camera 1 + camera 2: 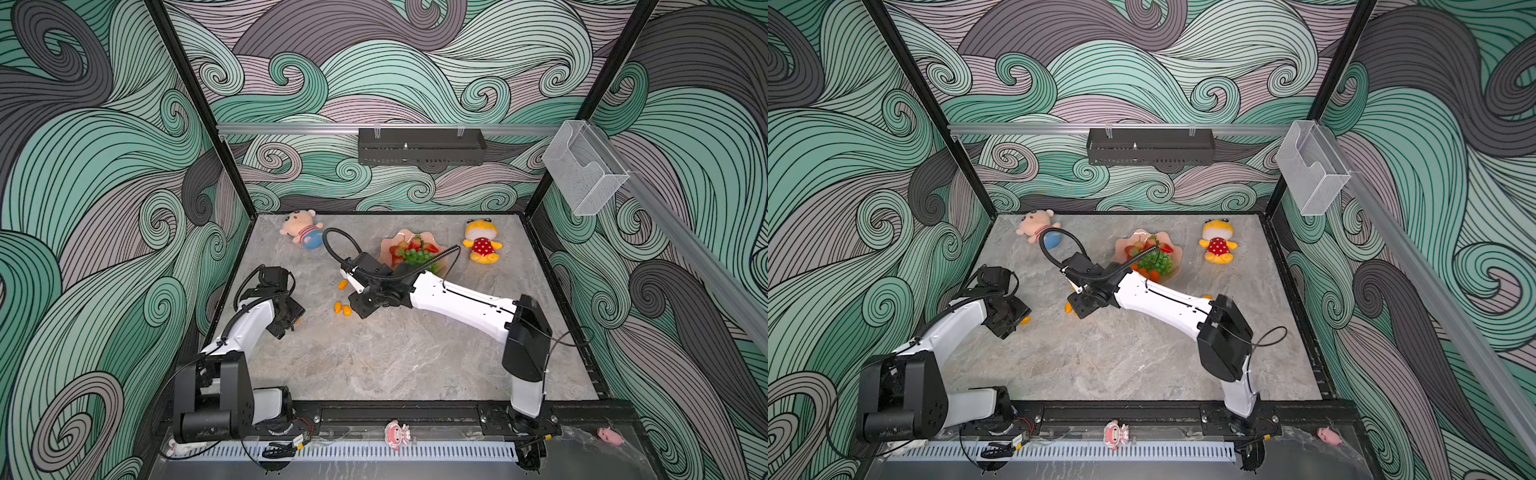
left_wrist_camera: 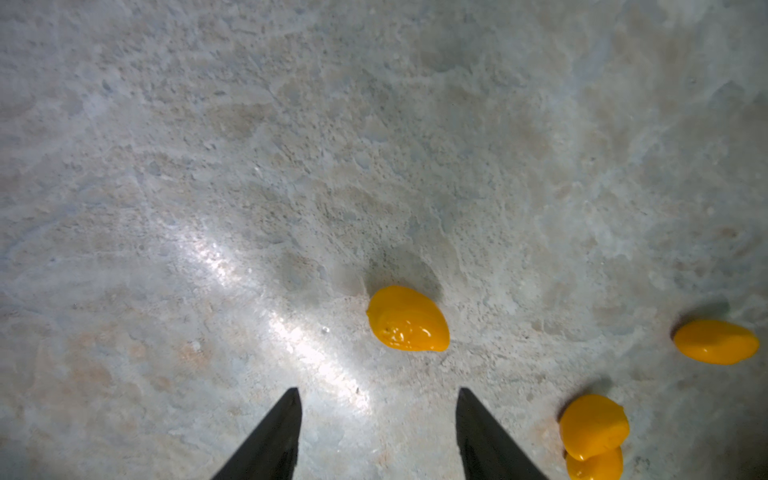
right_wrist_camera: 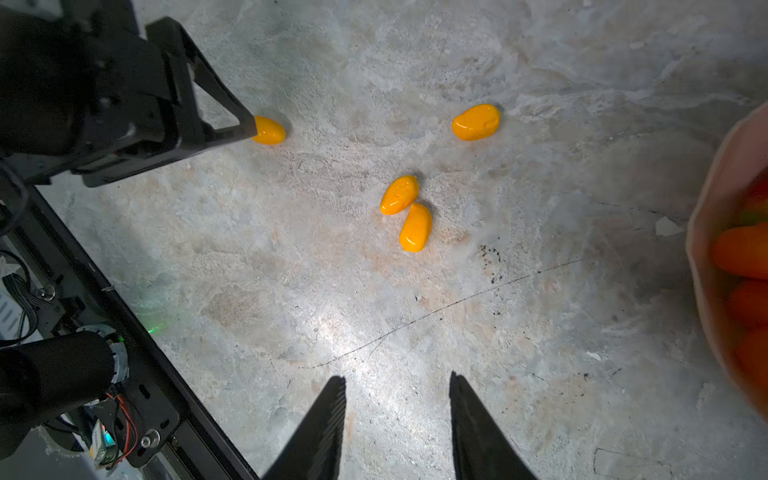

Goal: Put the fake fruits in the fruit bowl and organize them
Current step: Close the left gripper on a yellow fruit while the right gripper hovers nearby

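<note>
Pointing down at tabletop [image 2: 208,166], left hand [image 2: 376,395] spread, empty, kumquat [image 2: 407,319] just ahead of tips. Right hand [image 3: 397,378] spread too, nothing gripped, kumquat pair [image 3: 400,195] ahead, fruit bowl [image 3: 702,232] off to side.

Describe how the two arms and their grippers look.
The left arm and right arm are white shells with black joints. A black ribbed cable loops over the right wrist. Left gripper and right gripper are black, each with two tapered tips.
</note>
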